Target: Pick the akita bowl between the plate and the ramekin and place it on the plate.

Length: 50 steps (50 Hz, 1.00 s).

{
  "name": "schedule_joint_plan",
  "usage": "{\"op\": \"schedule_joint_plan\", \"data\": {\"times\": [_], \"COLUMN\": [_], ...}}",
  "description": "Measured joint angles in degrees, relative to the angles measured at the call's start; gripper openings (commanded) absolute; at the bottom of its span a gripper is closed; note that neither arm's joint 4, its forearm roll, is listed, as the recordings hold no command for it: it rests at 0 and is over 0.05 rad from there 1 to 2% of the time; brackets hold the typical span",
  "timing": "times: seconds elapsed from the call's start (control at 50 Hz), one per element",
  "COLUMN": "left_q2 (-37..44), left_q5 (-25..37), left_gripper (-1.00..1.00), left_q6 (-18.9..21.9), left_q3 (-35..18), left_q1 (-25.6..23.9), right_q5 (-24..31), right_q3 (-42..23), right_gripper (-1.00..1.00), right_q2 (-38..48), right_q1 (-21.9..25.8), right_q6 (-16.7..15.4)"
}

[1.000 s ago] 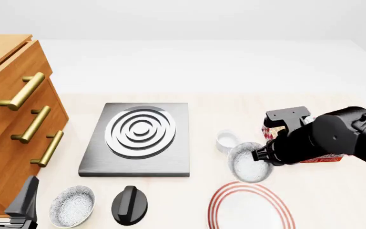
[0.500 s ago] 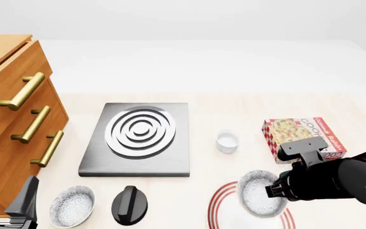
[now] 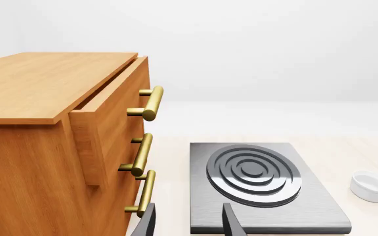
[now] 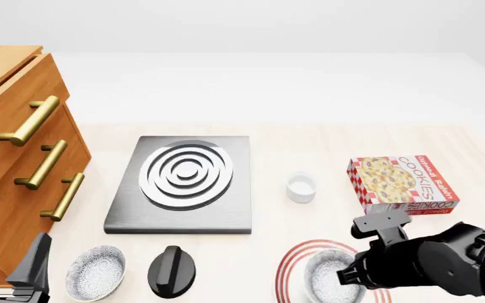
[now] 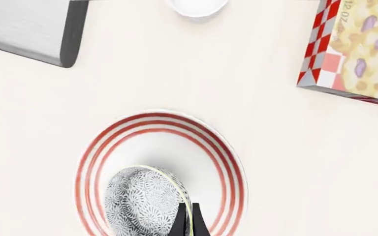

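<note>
The akita bowl (image 4: 327, 285) (image 5: 141, 200), speckled grey and white, hangs tilted over the plate (image 4: 292, 260) (image 5: 159, 123), which is white with red rings. My right gripper (image 4: 348, 276) (image 5: 189, 223) is shut on the bowl's rim. Whether the bowl touches the plate I cannot tell. Beyond the plate stands the small white ramekin (image 4: 302, 187) (image 5: 196, 5) (image 3: 371, 185). At the near left my left gripper (image 4: 11, 268) (image 3: 187, 226) stays open and holds nothing, close to the cabinet.
A second speckled bowl (image 4: 96, 273) and a black knob (image 4: 172, 271) lie near left. A metal burner slab (image 4: 184, 183) (image 3: 261, 182) sits mid-table, a cookie box (image 4: 403, 184) (image 5: 360, 49) at right, and a wooden drawer cabinet (image 4: 15, 145) (image 3: 45, 147) at left.
My right gripper has carried the bowl from beside the ramekin toward the near edge and down over the plate. The left arm has not moved.
</note>
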Motion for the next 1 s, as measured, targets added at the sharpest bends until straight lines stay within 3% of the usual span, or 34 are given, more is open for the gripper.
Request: {"op": "schedule_joint_plan", "data": {"times": [0.34, 0.36, 0.44, 0.58, 0.82, 1.0], "left_q2": [0.0, 0.0, 0.0, 0.0, 0.0, 0.0], "left_q5": [0.0, 0.0, 0.0, 0.0, 0.0, 0.0], "left_gripper": [1.00, 1.00, 1.00, 1.00, 1.00, 1.00], "left_q6": [0.0, 0.0, 0.0, 0.0, 0.0, 0.0], "left_q3": [0.0, 0.0, 0.0, 0.0, 0.0, 0.0], "left_q1": [0.0, 0.0, 0.0, 0.0, 0.0, 0.0], "right_q5": [-5.9, -5.9, -4.5, 3.3, 20.8, 27.7], "right_q3": [1.3, 1.2, 0.6, -4.0, -19.0, -27.8], "right_gripper": [-1.00, 1.00, 1.00, 1.00, 1.00, 1.00], "right_q2": [4.7, 4.8, 4.2, -1.5, -13.5, -20.9], "right_q1": [-0.4, -0.5, -0.4, -1.6, -3.7, -4.0], "right_q6": [3.3, 3.3, 2.2, -0.1, -3.6, -6.2]}}
